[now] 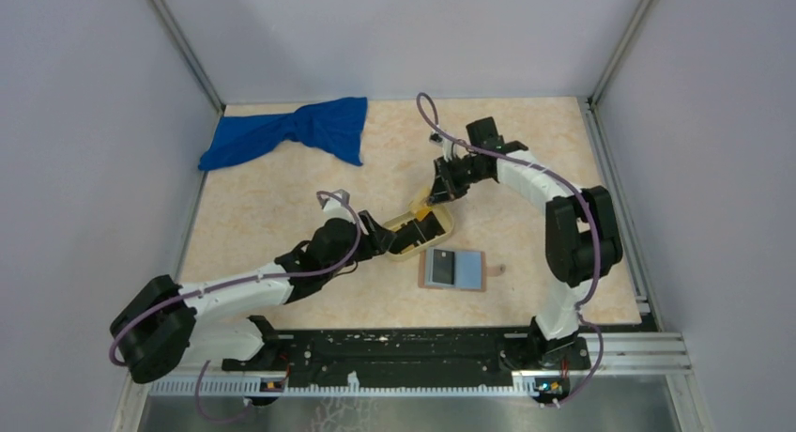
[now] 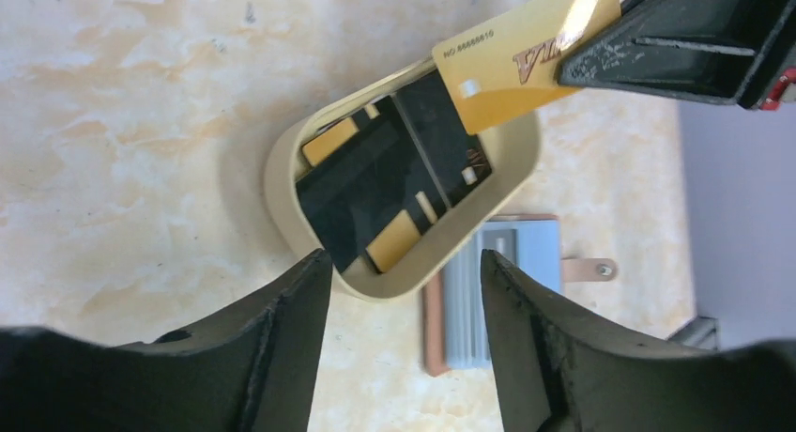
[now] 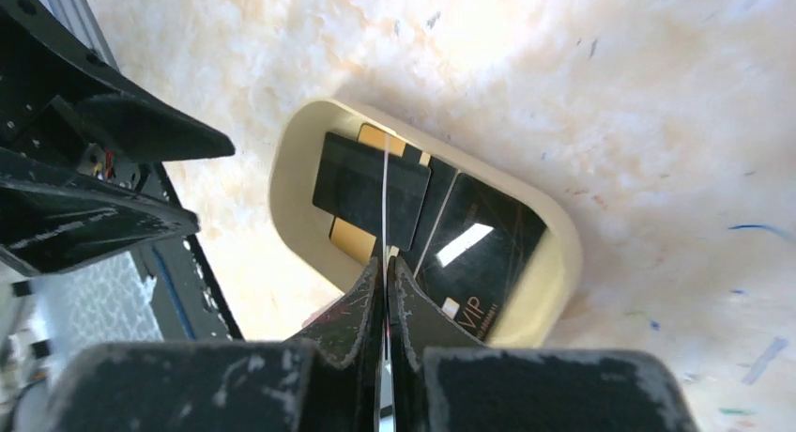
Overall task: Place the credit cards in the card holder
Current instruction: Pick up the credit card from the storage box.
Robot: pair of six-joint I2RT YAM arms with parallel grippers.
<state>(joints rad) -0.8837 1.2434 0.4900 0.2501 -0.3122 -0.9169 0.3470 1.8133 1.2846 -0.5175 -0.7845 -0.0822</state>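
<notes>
An oval tan tray (image 1: 449, 227) holds several black and gold credit cards (image 2: 375, 183). My right gripper (image 1: 434, 199) is shut on one gold card (image 2: 512, 61) and holds it on edge above the tray's far end; in the right wrist view the card (image 3: 385, 197) shows as a thin line between the shut fingers (image 3: 386, 261). My left gripper (image 2: 404, 255) is open and empty, just off the tray's near-left end (image 1: 387, 237). The card holder (image 1: 453, 269) lies open on the table to the near right of the tray, blue-grey inside up, and it also shows in the left wrist view (image 2: 526, 254).
A crumpled blue cloth (image 1: 291, 131) lies at the far left of the table. The card holder's strap with a snap (image 1: 495, 270) sticks out to its right. Grey walls enclose the table on three sides.
</notes>
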